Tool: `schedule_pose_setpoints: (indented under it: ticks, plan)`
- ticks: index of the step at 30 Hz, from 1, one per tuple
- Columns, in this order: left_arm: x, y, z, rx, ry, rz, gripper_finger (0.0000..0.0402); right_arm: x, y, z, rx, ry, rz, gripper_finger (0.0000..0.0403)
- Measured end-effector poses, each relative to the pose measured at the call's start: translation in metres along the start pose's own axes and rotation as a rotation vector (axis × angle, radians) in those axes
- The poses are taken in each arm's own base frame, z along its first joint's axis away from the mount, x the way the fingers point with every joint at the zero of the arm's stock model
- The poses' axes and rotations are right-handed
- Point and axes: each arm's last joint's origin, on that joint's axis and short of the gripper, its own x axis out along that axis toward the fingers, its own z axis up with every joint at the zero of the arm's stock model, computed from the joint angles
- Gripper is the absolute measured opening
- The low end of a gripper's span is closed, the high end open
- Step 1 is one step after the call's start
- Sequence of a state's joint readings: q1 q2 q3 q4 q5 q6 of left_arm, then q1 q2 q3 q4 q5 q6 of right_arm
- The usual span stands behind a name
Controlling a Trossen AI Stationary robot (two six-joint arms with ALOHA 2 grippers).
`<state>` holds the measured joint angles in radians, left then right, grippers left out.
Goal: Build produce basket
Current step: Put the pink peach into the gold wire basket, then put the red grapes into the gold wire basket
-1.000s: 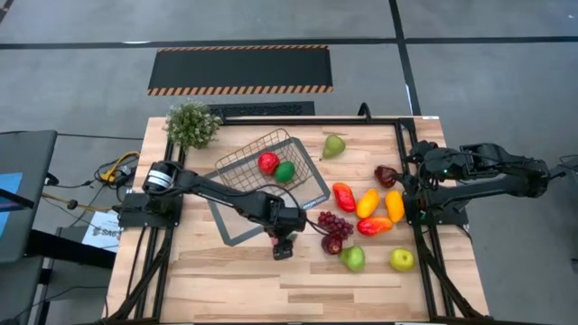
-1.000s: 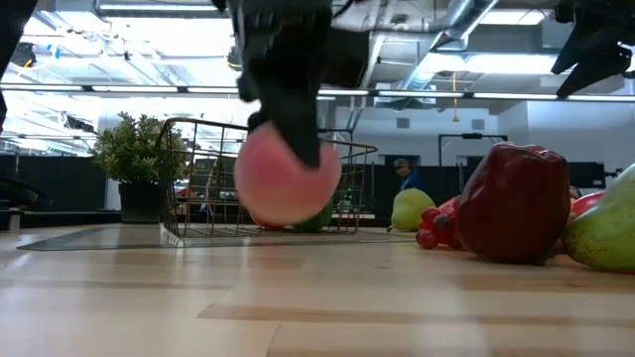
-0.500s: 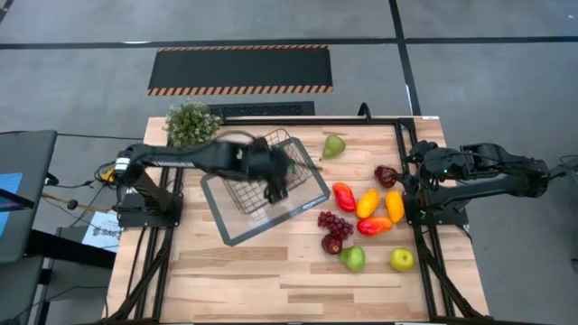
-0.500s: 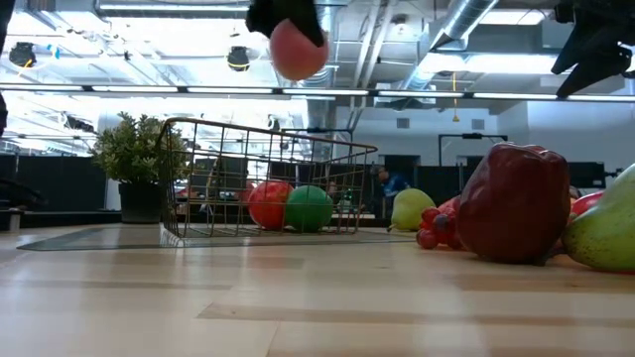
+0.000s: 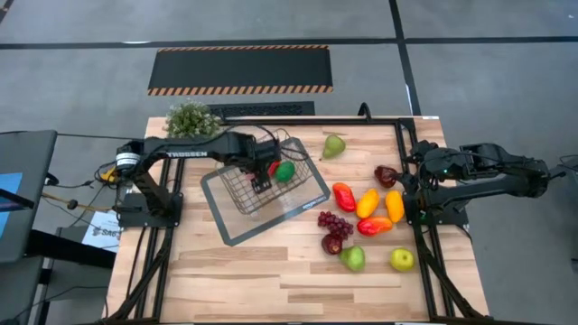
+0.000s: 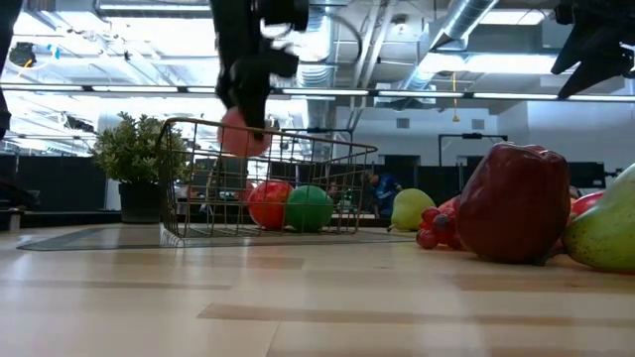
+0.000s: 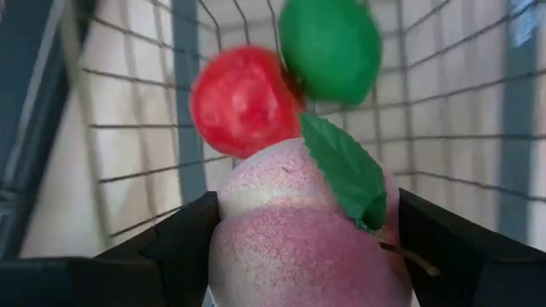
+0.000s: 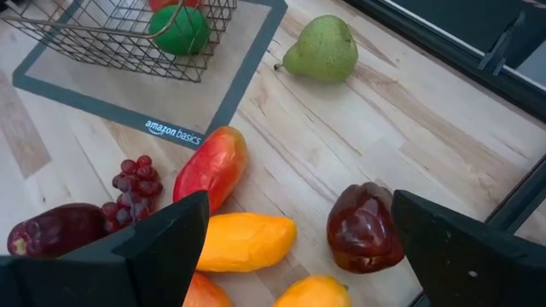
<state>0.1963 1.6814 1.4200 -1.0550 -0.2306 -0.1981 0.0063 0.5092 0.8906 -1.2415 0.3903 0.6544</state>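
1. The left gripper (image 5: 260, 177) is clamping a pink peach (image 7: 303, 230) over the wire basket (image 5: 293, 194); only the left wrist view is showing its speckled skin and green leaf.
2. A red fruit (image 7: 243, 101) and a green fruit (image 7: 331, 47) are lying inside the basket, touching.
3. The right gripper (image 8: 299, 243) is waiting at the table's right edge, fingers spread wide, empty.
4. The remaining produce (image 5: 368, 217) is lying on the pale wooden table (image 5: 235, 280) right of the basket, a potted plant (image 5: 191, 121) standing at the far corner.

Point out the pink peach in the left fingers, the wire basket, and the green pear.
pink peach (image 7: 299, 239), left wrist view, its speckled front.
wire basket (image 6: 298, 134), low view, top rim wire.
green pear (image 5: 334, 145), high view, its body.
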Motion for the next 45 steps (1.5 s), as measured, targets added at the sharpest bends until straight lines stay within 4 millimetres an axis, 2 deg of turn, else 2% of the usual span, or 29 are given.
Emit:
schedule_pose_setpoints:
  ticks: [5,11,15,22,27,33,39,42,45]
  plan:
    - [0.035,0.010,-0.012,-0.048,0.037,-0.027,0.0280,0.000,0.000,0.000,0.001,0.000,0.000,0.0385]
    - [0.053,0.014,-0.021,-0.035,0.041,0.013,0.0283,0.000,0.000,0.000,0.021,0.000,0.000,0.0385]
    - [0.058,0.015,-0.023,-0.038,0.043,-0.034,0.0308,0.000,0.000,0.000,0.028,0.000,0.000,0.0385]
    - [0.060,0.012,-0.023,-0.020,0.040,-0.001,0.0371,0.000,0.000,0.000,0.029,-0.001,-0.001,0.0385]
    - [0.059,0.013,-0.022,-0.026,0.040,-0.002,0.0388,0.000,0.000,0.000,0.029,0.000,-0.001,0.0385]
    - [0.044,0.013,-0.009,-0.062,0.004,-0.074,0.0391,0.000,0.000,0.000,0.029,-0.001,-0.001,0.0385]
    - [0.001,0.013,0.018,-0.108,-0.075,-0.261,0.0391,0.000,0.000,0.000,0.028,0.000,-0.001,0.0385]
    - [-0.024,0.002,0.037,-0.109,-0.204,-0.443,0.0391,0.000,0.000,0.000,0.028,-0.001,-0.001,0.0385]
    - [-0.043,-0.019,0.052,-0.075,-0.398,-0.536,0.0391,0.000,0.000,0.000,0.029,0.000,0.000,0.0385]
